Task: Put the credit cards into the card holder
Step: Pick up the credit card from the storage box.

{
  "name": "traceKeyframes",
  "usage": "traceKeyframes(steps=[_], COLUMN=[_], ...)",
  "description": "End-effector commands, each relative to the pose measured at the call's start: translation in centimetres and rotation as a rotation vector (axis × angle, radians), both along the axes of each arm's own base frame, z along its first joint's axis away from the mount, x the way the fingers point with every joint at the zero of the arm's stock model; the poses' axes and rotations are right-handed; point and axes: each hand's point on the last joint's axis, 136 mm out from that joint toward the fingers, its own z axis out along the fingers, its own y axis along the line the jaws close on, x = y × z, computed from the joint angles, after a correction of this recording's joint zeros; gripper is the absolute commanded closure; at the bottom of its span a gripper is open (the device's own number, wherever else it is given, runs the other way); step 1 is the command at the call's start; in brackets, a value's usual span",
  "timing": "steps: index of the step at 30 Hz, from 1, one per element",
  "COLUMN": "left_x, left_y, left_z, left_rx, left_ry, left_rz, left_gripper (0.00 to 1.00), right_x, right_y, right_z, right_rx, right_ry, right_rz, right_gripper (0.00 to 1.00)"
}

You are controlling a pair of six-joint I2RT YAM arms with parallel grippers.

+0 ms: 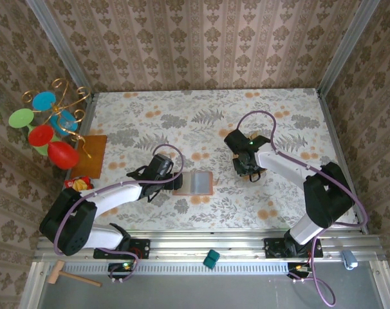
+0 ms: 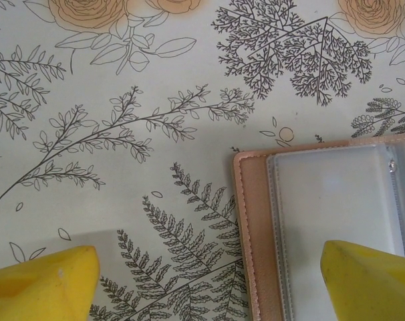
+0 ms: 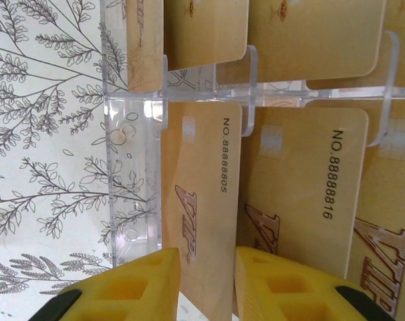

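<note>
From above, the card holder (image 1: 195, 183) is seen lying open on the flowered table (image 1: 291, 122), near the middle and towards the near edge. The left gripper (image 1: 167, 170) is placed just beside its left edge. The right gripper (image 1: 245, 161) is lowered over the credit cards (image 1: 255, 174), which are kept well apart from the holder, to its right.

In the left wrist view, the left gripper (image 2: 202, 287) is shown with its yellow fingertips (image 2: 42, 287) set wide apart and nothing held between them. One tip hangs over the bare table (image 2: 122, 100), the other over the card holder (image 2: 336, 214), whose stitched edge and clear sleeves are turned upward.

In the right wrist view, the credit cards (image 3: 303, 187) are seen standing in a clear rack (image 3: 132, 134), several rows deep. The right gripper (image 3: 208, 287) is brought in around one card (image 3: 206, 174) (the one numbered 8888805), with a yellow finger (image 3: 132, 287) close on either side of it. The pads are not yet pressed onto the card, since a little of its face is visible in the gap.

The step in hand is judged to be the picking of a card from the rack; no card is seen in the holder. For the next move, a firm pinch is called for, then a straight lift along the slot so that the neighbouring cards are not dragged out, and a carry across to the open sleeves. The holder may need to be steadied by the left gripper while the card is slid in.
</note>
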Motion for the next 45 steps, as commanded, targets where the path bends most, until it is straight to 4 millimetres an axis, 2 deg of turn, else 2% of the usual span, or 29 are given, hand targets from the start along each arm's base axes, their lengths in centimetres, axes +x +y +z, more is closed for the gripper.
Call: traceKeyframes(steps=[1,14,19,25,31,35,38,41,45], left_x=[0.3,0.2,0.2,0.4,0.3,0.2,0.1,0.1,0.3], left_y=[0.1,0.0,-0.1,-0.1,0.0,0.2,0.4,0.5,0.5], left_z=[0.5,0.1,0.1,0.4,0.4,0.3,0.2,0.3,0.5], left_rx=[0.013,0.016,0.015,0.017,0.025,0.034,0.040,0.042,0.050], left_ry=[-0.026,-0.021,-0.020,-0.022,-0.020,-0.017,-0.014,-0.014,-0.015], left_rz=[-0.005,-0.007,-0.011,-0.015,-0.014,-0.011,-0.008,-0.002,0.004], left_gripper=[0.13,0.13,0.13,0.13,0.13,0.13,0.13,0.13,0.13], right_x=[0.2,0.3,0.3,0.4,0.4,0.4,0.3,0.4,-0.4], right_y=[-0.1,0.2,0.6,1.3,1.6,3.6,6.0,9.5,14.5], right_z=[-0.6,-0.4,0.4,2.5,6.1,8.0,8.4,8.5,6.9], right_rx=[-0.014,0.071,0.137,0.225,0.288,0.433,0.571,0.703,0.769], right_ry=[0.010,0.015,0.007,-0.021,-0.090,-0.131,-0.148,-0.190,-0.211], right_rz=[0.005,-0.016,-0.025,-0.028,-0.019,-0.018,-0.017,-0.008,0.025], right_gripper=[0.72,0.93,1.00,1.00,1.00,1.00,1.00,1.00,1.00])
